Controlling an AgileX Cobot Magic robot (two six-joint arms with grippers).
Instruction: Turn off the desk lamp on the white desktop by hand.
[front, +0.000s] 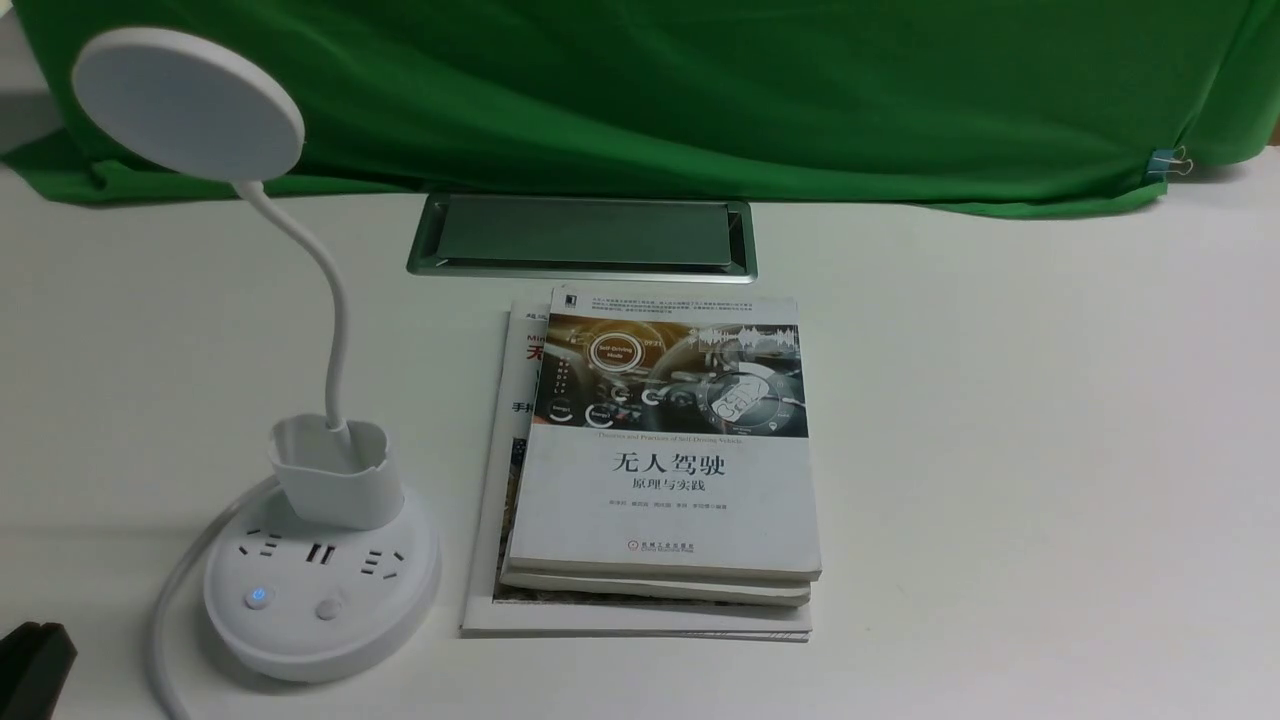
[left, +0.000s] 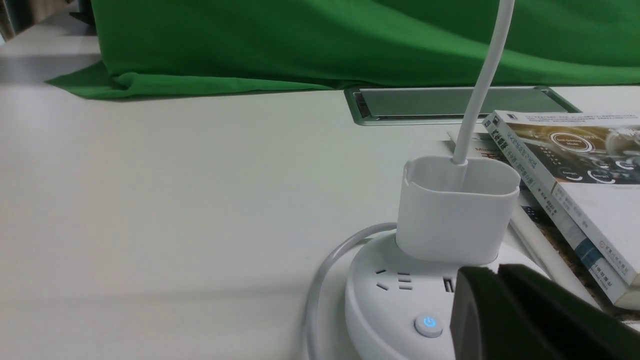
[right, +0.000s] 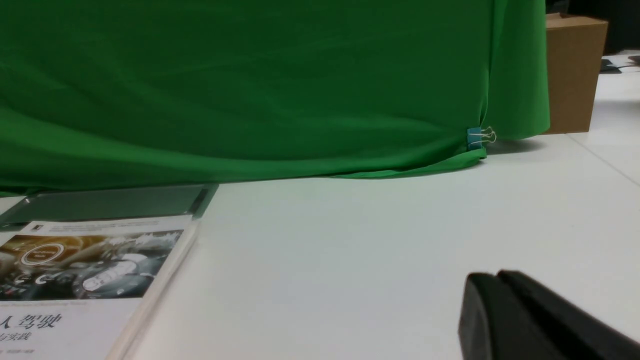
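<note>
Lamp (front: 320, 560) stands on the desktop (front: 1000, 450), front-left area, just ahead and to the right of the left gripper (front: 35, 665). Long axis is vertical: round base flat on the desktop, cup (front: 335, 480) upright on the back of the base, thin neck (front: 325, 300) rising out of the cup and bending left and back. Disc head (front: 188, 105) at the top, tilted, flat face toward the camera and slightly down. Sockets and two buttons sit on the base's near side; the left button (front: 258, 597) glows blue, the right button (front: 328, 607) is plain. No glow on the head. White cord (front: 175, 600) curls from the base around its left side toward the near edge.

Left gripper is raised at the front-left corner; in the left wrist view (left: 495, 272) its black jaws are pressed together, holding nothing, tip showing in front of the base beside the blue button (left: 429, 322); no contact.

Right gripper (right: 497, 276) is only in its wrist view, jaws clenched together, empty, above bare desktop; books (right: 90, 270) lie well to its left.

Books (front: 660, 450) stacked right of the lamp. Hatch (front: 582, 236) behind them, green cloth (front: 700, 90) at the back.
</note>
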